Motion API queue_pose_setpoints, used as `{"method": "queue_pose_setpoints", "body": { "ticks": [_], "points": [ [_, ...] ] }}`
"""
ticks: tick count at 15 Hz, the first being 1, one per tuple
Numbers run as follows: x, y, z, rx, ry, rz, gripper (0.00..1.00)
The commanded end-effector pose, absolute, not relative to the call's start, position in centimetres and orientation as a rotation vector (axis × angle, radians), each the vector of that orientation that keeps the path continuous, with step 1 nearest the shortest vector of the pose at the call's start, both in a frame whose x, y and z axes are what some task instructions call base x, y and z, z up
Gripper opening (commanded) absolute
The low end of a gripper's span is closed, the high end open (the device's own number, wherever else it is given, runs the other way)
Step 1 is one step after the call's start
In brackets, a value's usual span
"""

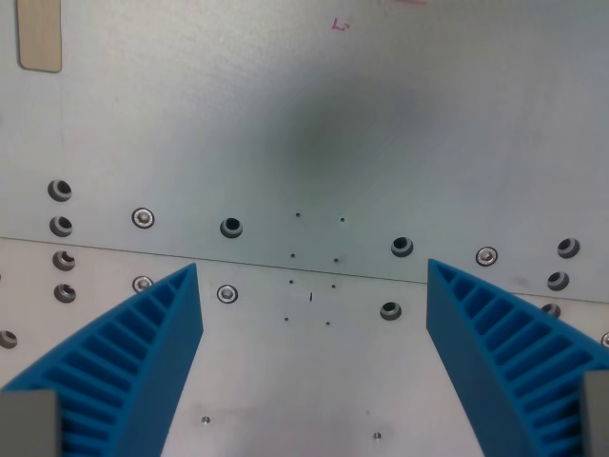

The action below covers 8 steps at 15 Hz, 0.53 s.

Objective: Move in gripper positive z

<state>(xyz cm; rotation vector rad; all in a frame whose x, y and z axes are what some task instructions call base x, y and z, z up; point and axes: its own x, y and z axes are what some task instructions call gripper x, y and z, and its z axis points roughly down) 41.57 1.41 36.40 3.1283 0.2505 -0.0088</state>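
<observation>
My gripper (312,271) is open and empty. Its two blue ribbed fingers show at the bottom of the wrist view, one at the left (143,352) and one at the right (504,343). They hang above a pale metal plate (314,143). Nothing lies between the fingers. A soft dark shadow falls on the plate near the middle of the view.
The plate has a seam (285,264) running across it, with screws (143,218) and open holes (231,228) along both sides. A tan tape patch (40,38) sits at the top left. A small red mark (341,26) is at the top.
</observation>
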Motion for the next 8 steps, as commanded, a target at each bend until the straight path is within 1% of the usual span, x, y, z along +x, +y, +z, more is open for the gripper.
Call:
{"method": "queue_pose_setpoints", "body": {
  "ticks": [1, 8],
  "points": [
    [41.5, 1.4, 36.2, 3.128, 0.250, 0.001, 1.00],
    [41.5, 1.4, 32.7, 3.128, 0.250, 0.001, 1.00]
  ]
}}
